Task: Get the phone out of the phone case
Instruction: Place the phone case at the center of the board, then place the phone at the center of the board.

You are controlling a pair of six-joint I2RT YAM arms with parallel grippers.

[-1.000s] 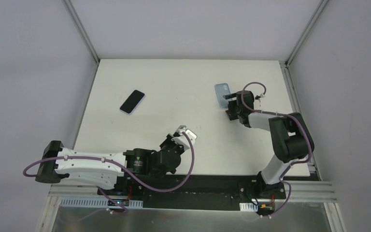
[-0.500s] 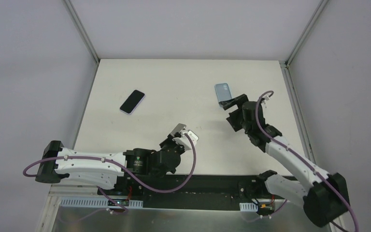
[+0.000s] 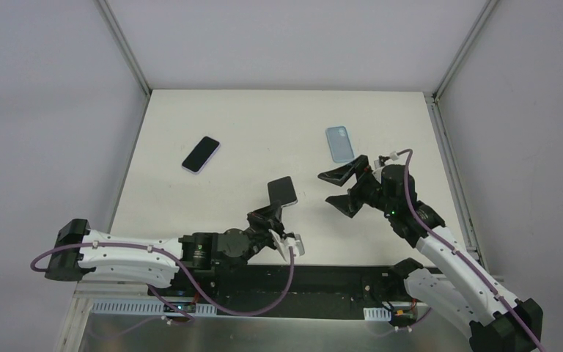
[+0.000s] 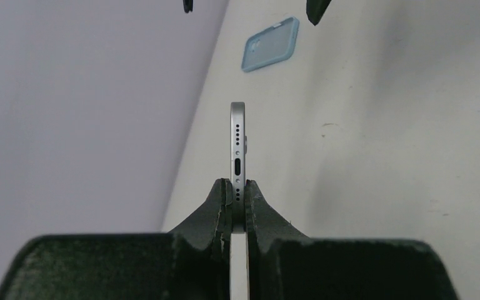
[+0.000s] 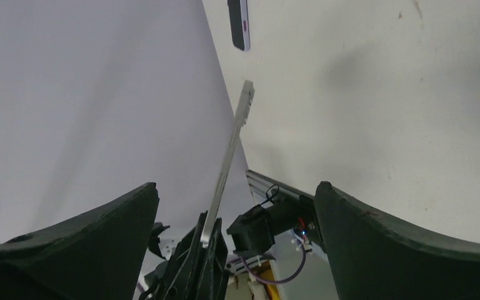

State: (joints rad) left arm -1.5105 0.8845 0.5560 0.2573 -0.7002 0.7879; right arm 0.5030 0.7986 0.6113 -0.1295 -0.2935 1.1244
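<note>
You see the white surface (image 3: 264, 125) filling the middle of the top view, closed in by plain grey walls (image 3: 278, 37), with slanting aluminium posts (image 3: 123, 45) at its upper corners. The pale blue phone case (image 3: 339, 144) lies flat at the upper right of the surface. At centre, your slim silver-edged phone (image 3: 282, 191) is held up off the surface, its lower end pinched between the jaws of the left gripper (image 4: 238, 187). Just to its right hangs the right gripper (image 3: 337, 189), jaws spread wide, holding nothing. A second dark phone with a lilac rim (image 3: 201, 154) lies flat at upper left, well apart from the case.
</note>
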